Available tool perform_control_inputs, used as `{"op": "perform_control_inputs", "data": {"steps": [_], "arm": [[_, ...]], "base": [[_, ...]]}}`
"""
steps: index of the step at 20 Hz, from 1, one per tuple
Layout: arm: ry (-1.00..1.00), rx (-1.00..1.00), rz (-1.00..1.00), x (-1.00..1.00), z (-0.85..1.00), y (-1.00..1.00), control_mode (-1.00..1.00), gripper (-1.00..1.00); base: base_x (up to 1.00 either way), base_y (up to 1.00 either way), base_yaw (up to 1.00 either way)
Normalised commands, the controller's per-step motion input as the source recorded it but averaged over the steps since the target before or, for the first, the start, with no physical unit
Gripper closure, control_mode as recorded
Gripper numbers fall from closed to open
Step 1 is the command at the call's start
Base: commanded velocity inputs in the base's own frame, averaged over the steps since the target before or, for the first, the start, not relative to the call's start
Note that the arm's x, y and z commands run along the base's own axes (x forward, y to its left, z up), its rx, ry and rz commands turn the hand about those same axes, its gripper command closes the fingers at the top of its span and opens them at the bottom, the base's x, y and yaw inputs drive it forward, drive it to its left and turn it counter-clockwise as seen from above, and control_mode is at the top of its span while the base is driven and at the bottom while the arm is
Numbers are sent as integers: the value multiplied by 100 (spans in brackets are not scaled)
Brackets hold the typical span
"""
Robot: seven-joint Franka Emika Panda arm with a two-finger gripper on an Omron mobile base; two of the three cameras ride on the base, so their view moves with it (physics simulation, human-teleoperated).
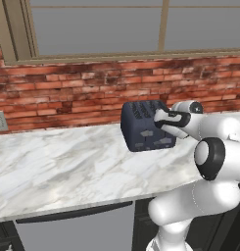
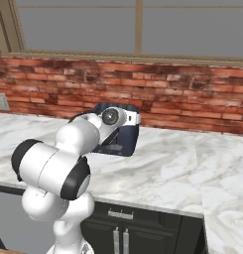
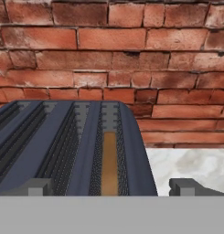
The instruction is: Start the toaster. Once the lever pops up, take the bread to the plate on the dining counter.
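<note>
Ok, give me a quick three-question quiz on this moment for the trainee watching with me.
1. True or false: the bread sits down in a slot of the toaster.
2. What stands right behind the toaster? A) a brick wall B) a fridge C) a sink
3. How do the jaws of the gripper stand, and do they hold anything?

Key
1. True: in the hand view a tan slice shows in the slot nearest the toaster's right edge.
2. A: the brick wall runs along the back of the marbled counter.
3. They stand wide open, just above the toaster's near end, holding nothing.
</note>
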Motion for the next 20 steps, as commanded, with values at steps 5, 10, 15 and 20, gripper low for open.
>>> {"op": "perform_control_inputs", "data": {"steps": [5, 10, 15, 20], "arm": [[0, 0, 0, 0, 0, 0, -100, -100], [0, 0, 0, 0, 0, 0, -100, -100], [0, 0, 0, 0, 0, 0, -100, -100], [0, 0, 0, 0, 0, 0, -100, -100]], "base": [[0, 0, 0], [0, 0, 0], [0, 0, 0], [0, 0, 0]]}}
